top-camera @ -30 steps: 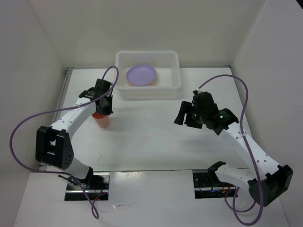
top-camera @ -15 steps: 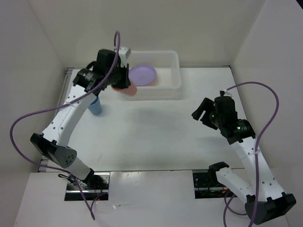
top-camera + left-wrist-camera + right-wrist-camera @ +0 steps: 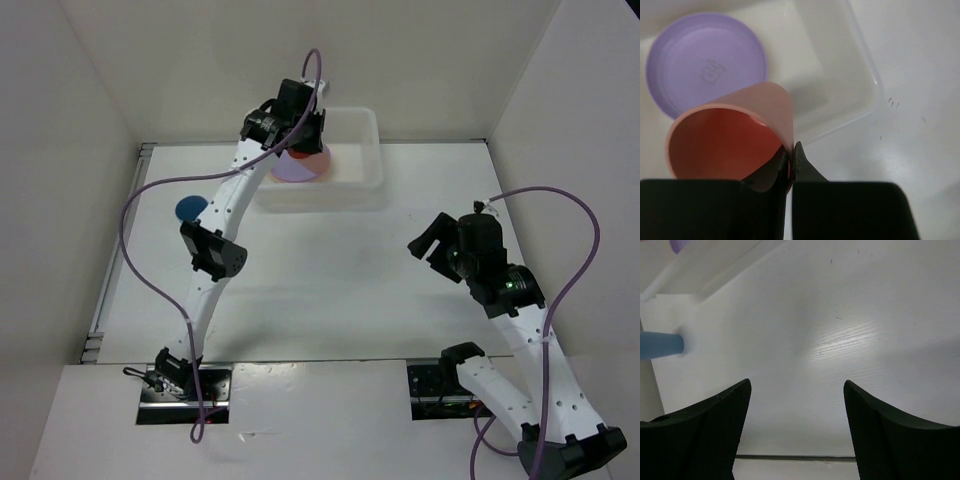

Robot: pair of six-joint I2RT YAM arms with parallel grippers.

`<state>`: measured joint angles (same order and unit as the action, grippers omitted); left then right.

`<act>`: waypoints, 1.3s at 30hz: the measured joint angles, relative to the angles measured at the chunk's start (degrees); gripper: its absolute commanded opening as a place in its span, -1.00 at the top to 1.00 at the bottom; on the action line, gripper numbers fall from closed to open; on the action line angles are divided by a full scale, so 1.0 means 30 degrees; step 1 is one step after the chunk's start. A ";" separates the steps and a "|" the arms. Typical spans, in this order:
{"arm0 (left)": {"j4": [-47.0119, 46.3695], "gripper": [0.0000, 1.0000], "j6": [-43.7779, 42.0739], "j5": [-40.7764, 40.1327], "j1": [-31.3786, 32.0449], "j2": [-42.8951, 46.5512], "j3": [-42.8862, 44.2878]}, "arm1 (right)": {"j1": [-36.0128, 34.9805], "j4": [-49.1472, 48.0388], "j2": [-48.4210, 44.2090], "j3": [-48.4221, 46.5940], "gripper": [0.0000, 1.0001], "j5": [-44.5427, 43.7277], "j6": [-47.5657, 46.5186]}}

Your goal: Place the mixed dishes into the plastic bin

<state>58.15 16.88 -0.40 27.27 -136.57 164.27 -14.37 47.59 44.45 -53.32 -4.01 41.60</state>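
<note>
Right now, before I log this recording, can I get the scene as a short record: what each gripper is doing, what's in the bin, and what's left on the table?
left gripper: jaws shut on the wall of the red cup, held over the plastic bin
right gripper: jaws open, empty, above the table
in bin: purple plate, lying flat
outside bin: blue cup, on the table left of the bin in the top view
status: red cup not yet released; blue cup not yet picked up
</note>
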 measured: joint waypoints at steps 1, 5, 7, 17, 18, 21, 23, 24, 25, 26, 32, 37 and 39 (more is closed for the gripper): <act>-0.0044 1.00 0.0015 0.0117 0.0000 -0.0590 0.0000 | 0.0015 0.0007 -0.0102 0.0000 -0.59 -0.0029 0.0073; -0.0648 1.00 0.0029 0.0488 0.0000 -0.1829 0.0000 | 0.0022 0.0007 -0.0058 0.0000 -0.59 -0.0051 0.0255; -0.1195 1.00 0.0095 0.0831 0.0000 -0.2127 0.0204 | 0.0022 0.0000 0.0146 0.0000 -0.59 -0.0051 0.0270; -0.2550 1.00 0.0452 0.1778 0.0197 -0.4830 0.2616 | 0.0022 0.0007 0.0678 0.0007 -0.59 -0.0051 0.0270; -0.2557 1.00 0.0452 0.1800 0.0248 -0.5049 0.2616 | 0.0022 0.0007 0.0678 0.0007 -0.59 -0.0051 0.0270; -0.2550 1.00 0.0430 0.1880 0.0393 -0.5479 0.2616 | 0.0022 0.0007 0.0678 0.0007 -0.59 -0.0051 0.0270; -0.2557 1.00 0.0423 0.1902 0.0444 -0.5661 0.2616 | 0.0022 0.0000 0.0678 0.0007 -0.59 -0.0051 0.0270; -0.2557 0.99 0.0423 0.1909 0.0503 -0.5712 0.2616 | 0.0022 0.0007 0.0678 0.0007 -0.59 -0.0051 0.0270; -0.2550 0.99 0.0430 0.1909 0.0561 -0.5763 0.2616 | 0.0022 0.0007 0.0678 0.0007 -0.59 -0.0051 0.0270; -0.2572 0.99 0.0423 0.1902 0.0590 -0.5792 0.2616 | 0.0022 0.0007 0.0678 0.0007 -0.59 -0.0051 0.0270; -0.2696 0.65 0.0372 0.1967 0.0685 -0.6105 0.2616 | 0.0022 0.0007 0.0678 0.0007 -0.59 -0.0051 0.0270; -0.2798 0.23 0.0364 0.2033 0.0685 -0.6288 0.2616 | 0.0022 0.0007 0.0678 0.0007 -0.59 -0.0051 0.0270; -0.2892 0.05 0.0335 0.2062 0.0685 -0.6288 0.2616 | 0.0022 0.0007 0.0678 0.0007 -0.59 -0.0051 0.0270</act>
<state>49.47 17.89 5.78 29.32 -155.44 172.11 -14.31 47.62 46.48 -53.30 -4.16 42.41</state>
